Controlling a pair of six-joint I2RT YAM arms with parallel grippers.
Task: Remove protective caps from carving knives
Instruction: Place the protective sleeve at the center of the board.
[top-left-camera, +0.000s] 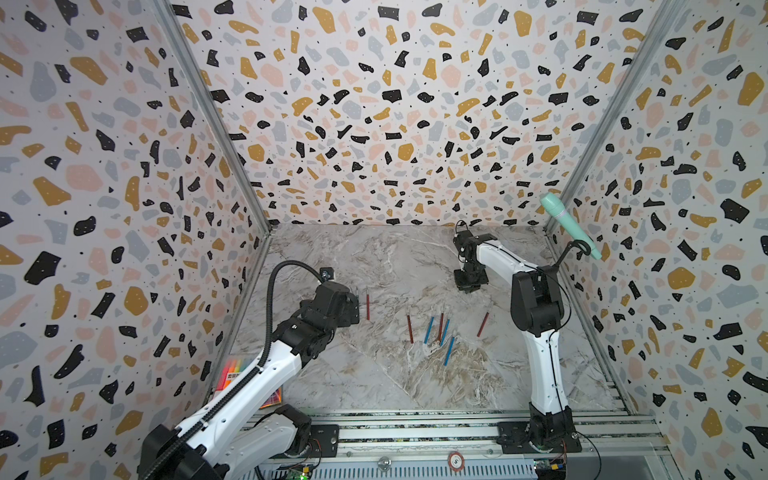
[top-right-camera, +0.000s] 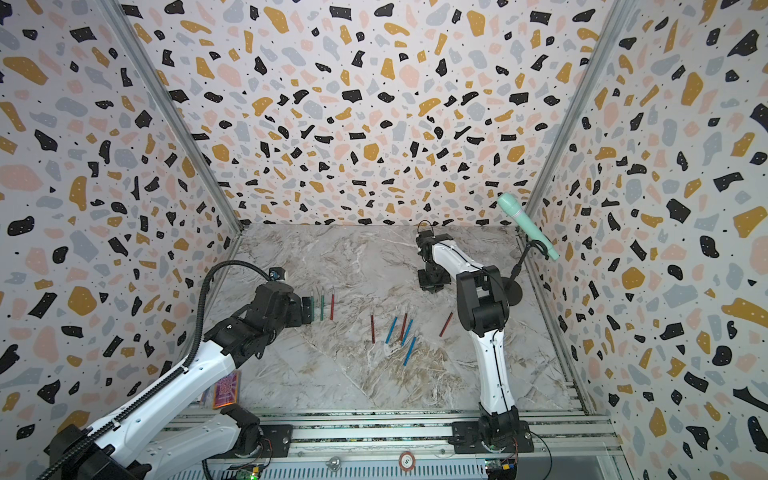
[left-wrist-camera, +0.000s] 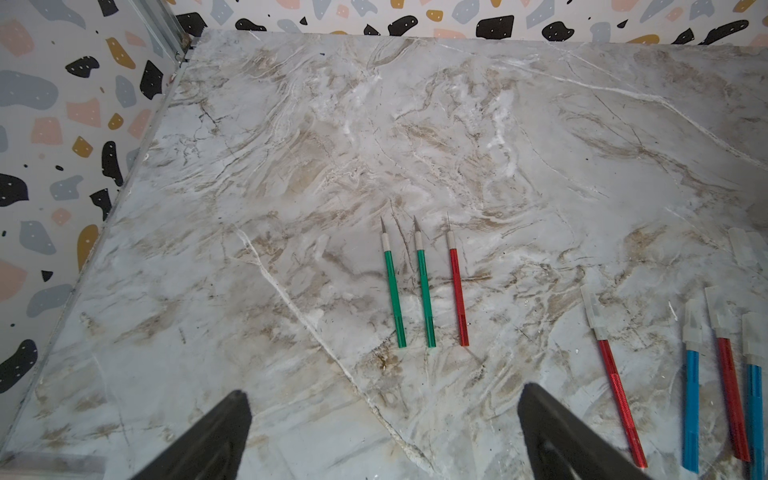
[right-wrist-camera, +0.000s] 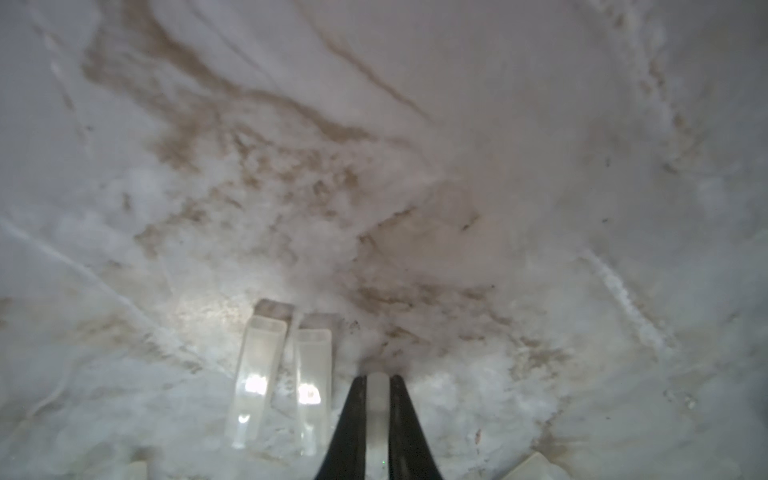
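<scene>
Left gripper (left-wrist-camera: 384, 390) is wide open near the left edge of the counter (left-wrist-camera: 291, 124), by three bare carving knives (left-wrist-camera: 424, 291). Right gripper (right-wrist-camera: 378, 379) pinches a clear cap (right-wrist-camera: 377, 411) toward the back edge. Six capped knives (top-left-camera: 440, 328) lie mid-counter.

In a top view the left arm (top-left-camera: 286, 361) covers the green carving knives (top-right-camera: 322, 305), and in both top views it covers most of the rainbow pen pack (top-left-camera: 235, 370). The left wrist view cuts off the fingers of the left pincer (left-wrist-camera: 384, 390) and a blue knife (left-wrist-camera: 754, 399) at its edge. The right wrist view is blurred: the clear cap (right-wrist-camera: 377, 401) pinched in the right pincer (right-wrist-camera: 378, 379) runs out of view, and two loose caps (right-wrist-camera: 255, 370) show only soft outlines. From above, caps are too small to make out.
</scene>
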